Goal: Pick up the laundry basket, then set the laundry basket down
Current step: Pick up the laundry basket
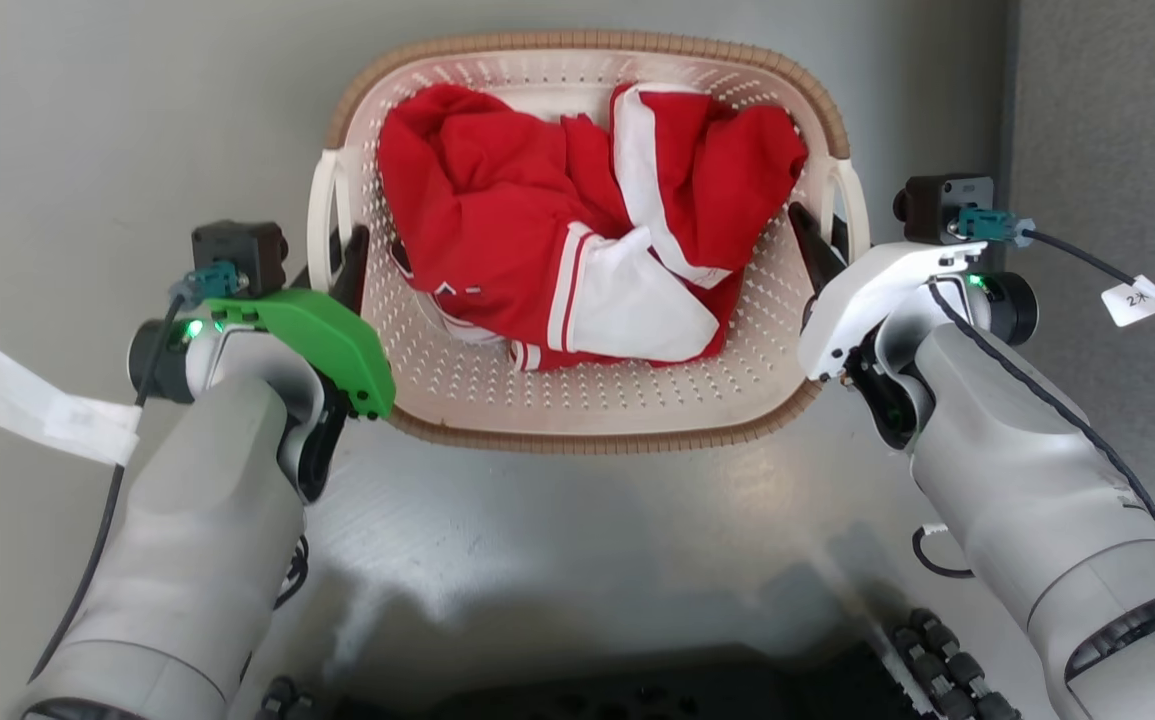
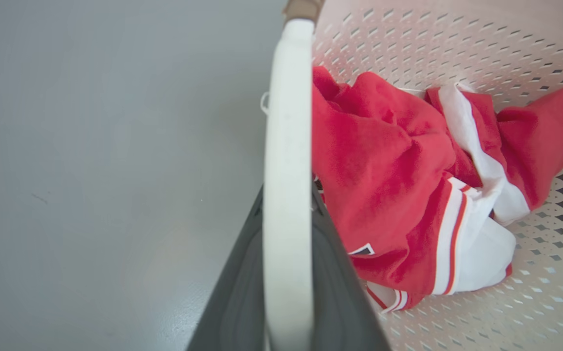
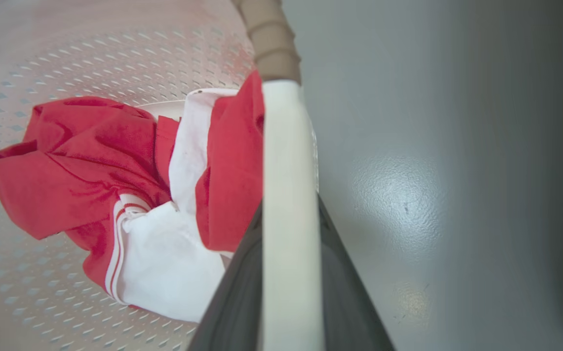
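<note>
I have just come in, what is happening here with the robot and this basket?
The robot has the laundry basket by both sides. Its left gripper is closed on the left handle, and its right gripper on the right handle; in each wrist view the dark fingers press the handle from both sides. A crumpled red and white garment lies inside. Whether the basket is off the grey floor yet, I cannot tell.

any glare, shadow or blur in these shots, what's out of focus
head view: sharp, soft glare on the floor before the laundry basket, robot's shadow at the bottom; left wrist view: near handle and fingers blurred, red garment sharper; right wrist view: other handle blurred, glare patch on floor.
</note>
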Motion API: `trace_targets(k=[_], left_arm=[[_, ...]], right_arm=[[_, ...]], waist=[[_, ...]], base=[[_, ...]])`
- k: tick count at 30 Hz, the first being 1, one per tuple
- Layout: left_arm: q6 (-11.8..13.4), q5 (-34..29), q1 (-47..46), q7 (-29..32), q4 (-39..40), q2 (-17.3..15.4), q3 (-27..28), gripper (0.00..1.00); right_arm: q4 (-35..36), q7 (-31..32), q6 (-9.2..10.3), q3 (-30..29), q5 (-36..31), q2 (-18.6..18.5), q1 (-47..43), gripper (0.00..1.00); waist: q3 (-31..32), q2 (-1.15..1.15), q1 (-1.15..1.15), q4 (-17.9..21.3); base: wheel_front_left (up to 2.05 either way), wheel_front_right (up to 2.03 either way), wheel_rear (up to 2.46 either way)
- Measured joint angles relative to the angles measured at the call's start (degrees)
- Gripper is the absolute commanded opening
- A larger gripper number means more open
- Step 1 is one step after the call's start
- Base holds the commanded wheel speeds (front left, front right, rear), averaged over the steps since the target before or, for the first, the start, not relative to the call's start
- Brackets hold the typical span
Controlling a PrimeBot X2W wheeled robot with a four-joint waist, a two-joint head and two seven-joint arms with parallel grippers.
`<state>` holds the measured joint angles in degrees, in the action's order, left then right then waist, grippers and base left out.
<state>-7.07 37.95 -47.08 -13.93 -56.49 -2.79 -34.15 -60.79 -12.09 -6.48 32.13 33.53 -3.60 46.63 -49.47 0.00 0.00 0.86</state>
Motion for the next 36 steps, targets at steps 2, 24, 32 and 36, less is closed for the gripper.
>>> trace_targets(k=[2, 24, 32, 36], left_arm=[[0.0, 0.64, 0.54, 0.0, -0.25, 0.01, -0.38, 0.0], [0.0, 8.33, 5.92, 2.31, -2.36, 0.24, -4.97, 0.0], [0.0, 10.84, 8.26, 4.86, -3.27, 0.29, -6.54, 0.0], [-0.01, 11.94, 9.5, 6.44, -3.87, 0.3, -6.97, 0.0]], right_arm=[[-0.37, 0.0, -0.01, 0.36, 0.22, 0.04, -0.01, 0.0], [-3.68, 6.83, -0.04, 5.81, 5.91, 0.2, -2.24, 0.0], [-3.87, 9.81, -0.03, 7.77, 8.15, 0.22, -4.95, 0.0], [-3.85, 11.74, -0.01, 9.12, 8.92, 0.25, -5.92, 0.0]], waist=[[1.14, 0.0, 0.0, 0.04], [16.5, 0.0, 0.0, 0.36], [22.34, 0.0, 0.0, 0.56], [25.29, 0.0, 0.0, 0.75]], base=[[0.0, 0.0, 0.0], [0.0, 0.0, 0.0], [0.0, 0.0, 0.0], [0.0, 0.0, 0.0]])
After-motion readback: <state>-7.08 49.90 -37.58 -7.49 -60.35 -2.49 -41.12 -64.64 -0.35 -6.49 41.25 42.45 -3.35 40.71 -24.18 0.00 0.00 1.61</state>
